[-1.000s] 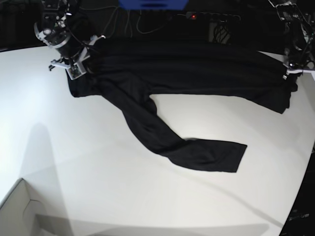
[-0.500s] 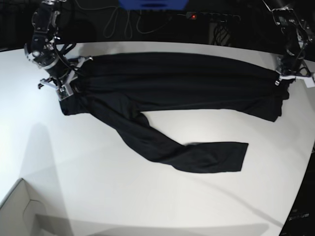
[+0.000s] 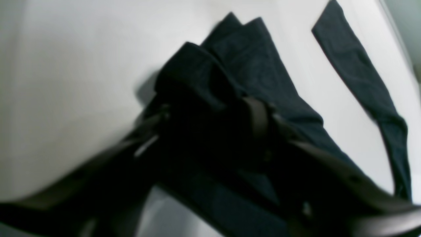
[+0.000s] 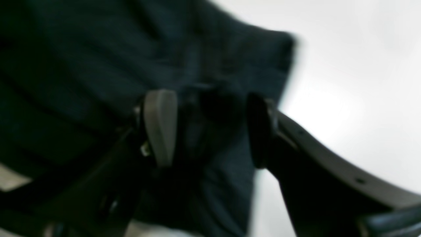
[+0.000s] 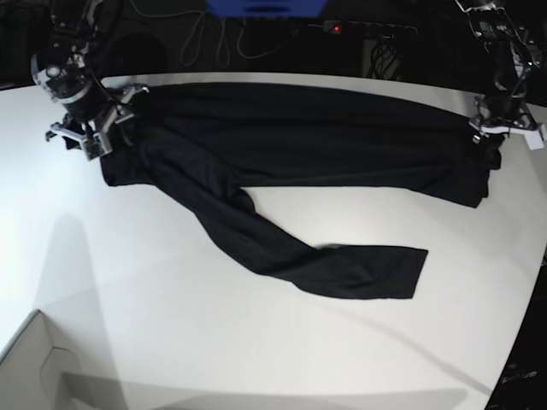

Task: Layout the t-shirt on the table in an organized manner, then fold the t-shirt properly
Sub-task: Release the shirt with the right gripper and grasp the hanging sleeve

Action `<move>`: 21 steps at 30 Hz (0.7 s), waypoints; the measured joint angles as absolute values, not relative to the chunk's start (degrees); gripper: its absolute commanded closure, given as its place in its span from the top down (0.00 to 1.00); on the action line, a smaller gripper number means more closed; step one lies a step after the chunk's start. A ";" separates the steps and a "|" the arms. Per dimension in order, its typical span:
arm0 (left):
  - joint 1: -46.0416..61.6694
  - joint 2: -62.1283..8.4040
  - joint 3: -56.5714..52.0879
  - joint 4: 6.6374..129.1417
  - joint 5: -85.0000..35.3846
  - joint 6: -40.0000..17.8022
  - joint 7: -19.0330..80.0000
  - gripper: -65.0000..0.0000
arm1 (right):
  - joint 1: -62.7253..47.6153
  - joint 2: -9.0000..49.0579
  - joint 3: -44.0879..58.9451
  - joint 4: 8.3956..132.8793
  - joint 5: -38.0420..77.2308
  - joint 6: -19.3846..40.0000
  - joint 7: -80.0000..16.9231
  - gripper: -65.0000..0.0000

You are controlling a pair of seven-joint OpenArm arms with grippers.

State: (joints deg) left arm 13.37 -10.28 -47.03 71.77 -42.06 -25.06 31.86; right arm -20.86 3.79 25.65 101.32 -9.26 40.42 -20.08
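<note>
The black t-shirt [image 5: 308,137] lies stretched in a long band across the far side of the white table [image 5: 171,325], with one long flap trailing toward the front. My right gripper [image 5: 90,137] is at the shirt's left end. In the right wrist view that gripper [image 4: 210,128] stands open, with blurred t-shirt [image 4: 82,49] cloth under and between its fingers. My left gripper [image 5: 504,128] is at the shirt's right end. In the left wrist view it [image 3: 209,118] is open around a bunched fold of the t-shirt [image 3: 263,56] resting on the table [image 3: 65,82].
A white box corner [image 5: 34,367] sits at the front left. Cables, a power strip [image 5: 367,28] with a red light and a blue object [image 5: 265,7] lie behind the table's far edge. The table's curved edge [image 5: 521,342] runs down the right.
Both grippers have gone from shut on the shirt to open. The arm on the base view's left moved further left, pulling the shirt out longer and flatter.
</note>
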 measured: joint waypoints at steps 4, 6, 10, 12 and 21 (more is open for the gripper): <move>14.59 -9.21 -47.20 75.24 -40.88 -23.68 32.58 0.51 | -19.51 0.25 29.74 105.91 -9.21 40.42 -20.18 0.54; 14.72 -8.51 -47.16 76.82 -40.27 -23.20 33.04 0.51 | -18.70 -0.67 30.13 107.83 -9.02 40.25 -19.68 0.54; 14.92 -8.03 -47.09 79.40 -39.66 -22.70 34.48 0.51 | -18.63 -0.82 28.10 108.49 -9.17 40.25 -19.92 0.54; 15.05 -7.81 -47.09 80.51 -39.62 -22.70 34.52 0.51 | -18.76 -0.95 25.52 108.55 -9.23 40.25 -20.25 0.54; 14.90 -7.68 -47.07 83.90 -39.64 -22.72 34.54 0.51 | -16.03 -1.13 13.89 108.75 -9.08 40.23 -20.14 0.54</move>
State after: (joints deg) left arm 14.90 -7.68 -47.07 83.90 -39.64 -22.72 34.54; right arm -16.03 -1.13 13.89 108.75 -9.08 40.23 -20.14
